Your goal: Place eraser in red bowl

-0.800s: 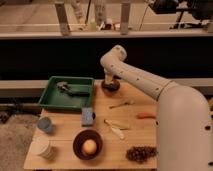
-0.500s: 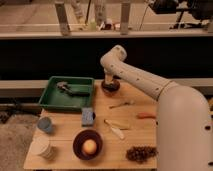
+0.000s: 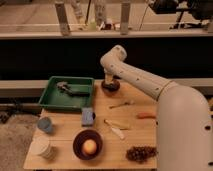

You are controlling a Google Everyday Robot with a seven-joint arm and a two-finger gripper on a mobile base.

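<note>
One white robot arm (image 3: 135,80) reaches over the far edge of a pale wooden table (image 3: 65,132), its end effector (image 3: 110,80) pointing down at a small dark round dish (image 3: 110,89) near the table's back rim. Whether the end effector touches the dish cannot be told, nor whether it is wide, narrow or holding anything.

The blue rectangular eraser (image 3: 88,116) lies flat on the table, well apart from the end effector, just in front of a green plastic tray (image 3: 50,97) that holds a grey tool (image 3: 67,89). The dark red round bowl (image 3: 88,145) stands near the table's front edge, close in front of the eraser but not touching it, with an orange ball-shaped item (image 3: 89,146) inside.

To the left of the eraser stands a small blue cup (image 3: 45,125), and in front of that a white cup (image 3: 41,147). To the right lie a pale yellow elongated item (image 3: 116,127), a thin utensil (image 3: 121,104) and an orange stick-shaped item (image 3: 146,115). A dark clustered bunch (image 3: 140,153) rests at the front right, beside the robot's white body (image 3: 182,135).
</note>
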